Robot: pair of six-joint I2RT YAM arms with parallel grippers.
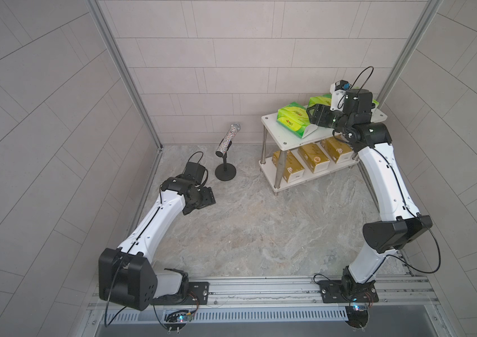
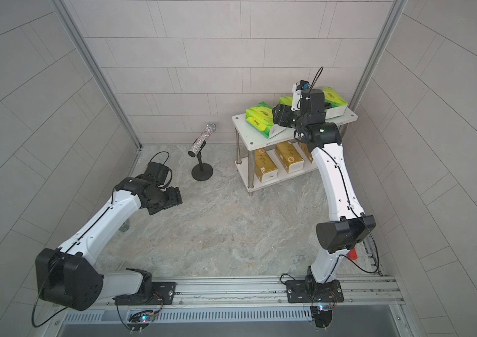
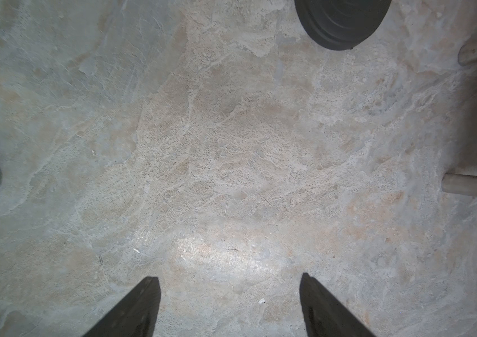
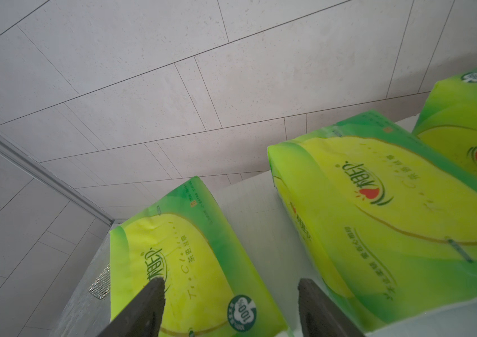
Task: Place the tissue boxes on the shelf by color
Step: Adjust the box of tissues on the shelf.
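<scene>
So the marbled tabletop (image 1: 260,233) is lying mostly bare, and the shelf (image 1: 289,137) is sitting in the far right corner. Both top views are showing three gold tissue boxes (image 1: 314,157) lining up on its lower board, which neither wrist view is catching. The right wrist view is showing all three green tissue boxes (image 4: 377,218) side by side on the upper board. The right arm (image 1: 383,181) is reaching far over that board, wrist bending left, with the right gripper (image 4: 230,281) hovering at the leftmost green box (image 4: 190,262), jaws apart. Can't tell if they're touching it. The left arm (image 1: 155,216) is stretching along the left side, its left gripper (image 3: 230,280) pointing down at bare tabletop near the black stand (image 3: 342,23), jaws wide with nothing between them.
</scene>
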